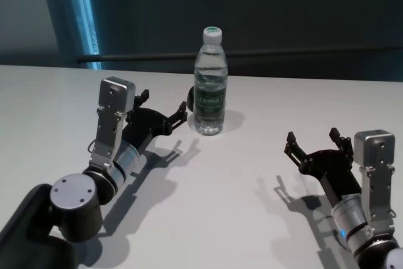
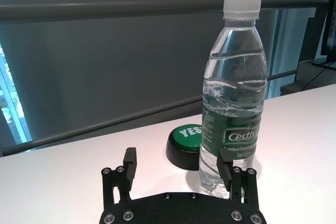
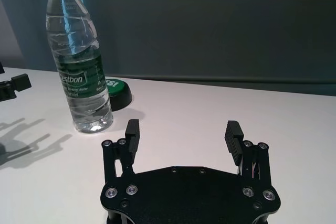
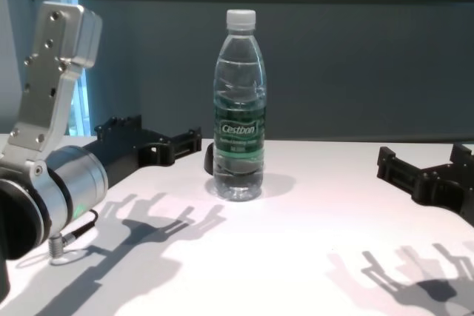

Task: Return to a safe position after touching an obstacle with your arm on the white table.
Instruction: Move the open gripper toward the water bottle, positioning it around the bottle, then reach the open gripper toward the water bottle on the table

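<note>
While the left gripper (image 1: 165, 110) hovers low over the tabletop (image 1: 252, 174), its jaws are held wide apart with nothing between them, and one fingertip (image 2: 224, 162) is seen right at the bottle (image 1: 210, 83), touching or just beside its lower wall; which cannot be told. Moving rightward, the bottle is found upright near the middle of the tabletop, cap on, with a low green button (image 2: 186, 145) tucked just behind it. Farther right, well apart from the bottle, the right gripper (image 1: 313, 143) is parked above the tabletop, jaws likewise spread wide and empty. Contact looks made or nearly made, so a retreat is judged due. Danger lies in that retreat: if the left jaws are swung sideways rather than drawn straight back, the tall bottle could be tipped over and rolled.
</note>
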